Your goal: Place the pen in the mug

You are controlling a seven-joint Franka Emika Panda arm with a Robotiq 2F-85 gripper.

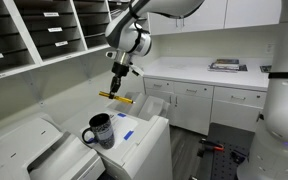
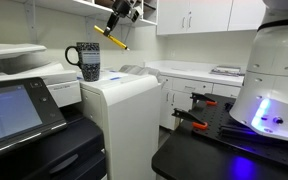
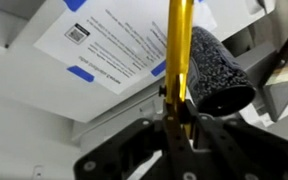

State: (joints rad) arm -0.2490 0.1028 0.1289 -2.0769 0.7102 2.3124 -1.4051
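The claw (image 1: 118, 86) is clenched on the thin, smooth yellow pen (image 1: 115, 97). Both hang above the glossy dark mug (image 1: 100, 130).

I'm counting one pen (image 1: 115, 97), a single yellow stick, and one mug (image 1: 100, 131) — each showing in both exterior views. I'm seeing one gripper (image 1: 121, 72) on one arm (image 1: 134, 38). In the wrist view I'm making out one printed sheet (image 3: 104, 45); its blue tabs I'm not counting reliably.

The mug (image 1: 99, 130) looks glossy, the pen (image 3: 180, 50) shiny plastic, the sheet (image 3: 104, 45) matt paper.
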